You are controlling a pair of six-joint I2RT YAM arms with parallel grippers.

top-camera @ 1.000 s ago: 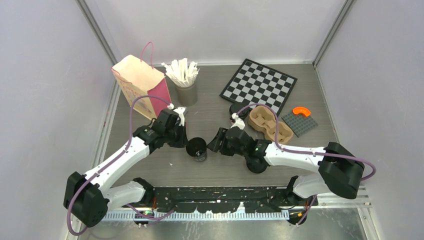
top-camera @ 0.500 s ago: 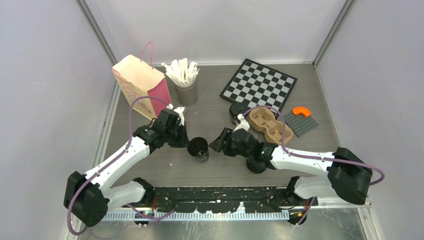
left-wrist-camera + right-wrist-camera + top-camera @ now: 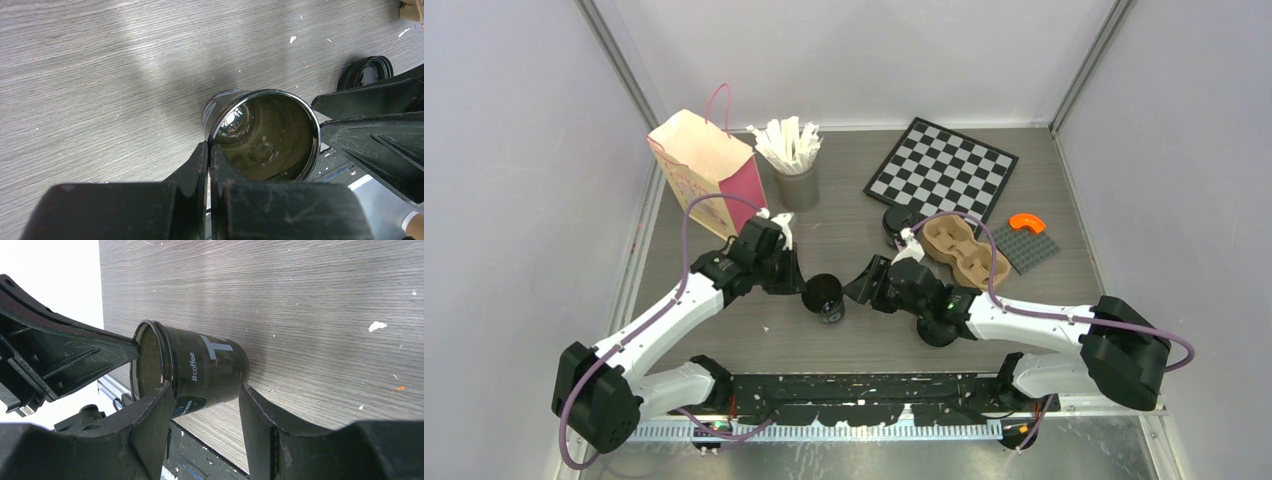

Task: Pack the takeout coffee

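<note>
Black cup (image 3: 825, 297), rim pinched in closed left gripper (image 3: 209, 150); right gripper (image 3: 206, 390) half-open beside it, carrier (image 3: 965, 250) behind. Only right wrist shows the "#coffee" print (image 3: 192, 369).

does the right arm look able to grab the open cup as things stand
Probably yes: the right gripper is open with both fingers on the same side of the cup, nothing in between. The left gripper pinches the far rim, out of its way.

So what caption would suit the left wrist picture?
Left gripper pinching the rim of a lidless black coffee cup on the table, the open right gripper close alongside.
</note>
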